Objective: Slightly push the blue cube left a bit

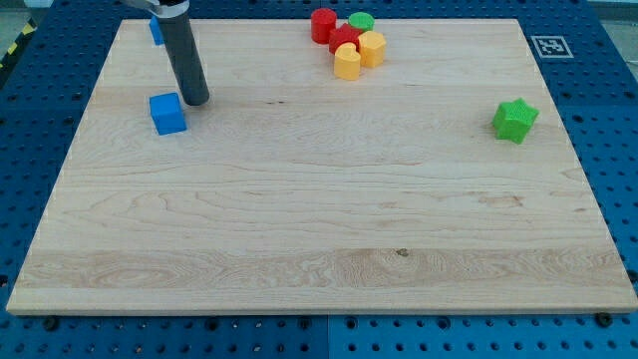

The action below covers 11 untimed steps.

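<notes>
Wooden board (pixel 319 249) fills the near view, on a blue pegboard. Blue cube (pixel 168 114) sits upper left; my tip (pixel 195 102) just right of it, contact unclear. No claw fitted, just a rod. Second blue block (pixel 157 30) behind rod. Red/yellow/green cluster (pixel 349 42) top centre, green star (pixel 514 120) right. Square marker tag (pixel 549 46), no readable text.

- Wooden board (pixel 319 229) on blue pegboard (pixel 618 120).
- Blue cube (pixel 167 113) at 10 o'clock; second blue block (pixel 157 30) at 11.
- Red (pixel 324 24), green (pixel 361 21), yellow (pixel 347 61) blocks clustered at 12.
- Green star (pixel 514 120) at 2.
</notes>
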Each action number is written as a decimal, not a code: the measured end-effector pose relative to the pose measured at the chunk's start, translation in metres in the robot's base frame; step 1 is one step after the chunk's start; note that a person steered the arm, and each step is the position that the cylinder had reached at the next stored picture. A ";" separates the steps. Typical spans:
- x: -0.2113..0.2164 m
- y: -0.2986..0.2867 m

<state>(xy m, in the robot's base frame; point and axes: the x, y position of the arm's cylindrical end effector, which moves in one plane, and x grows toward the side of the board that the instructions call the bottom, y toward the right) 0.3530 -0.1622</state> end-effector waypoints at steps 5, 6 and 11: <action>0.014 -0.033; 0.014 -0.037; -0.125 0.090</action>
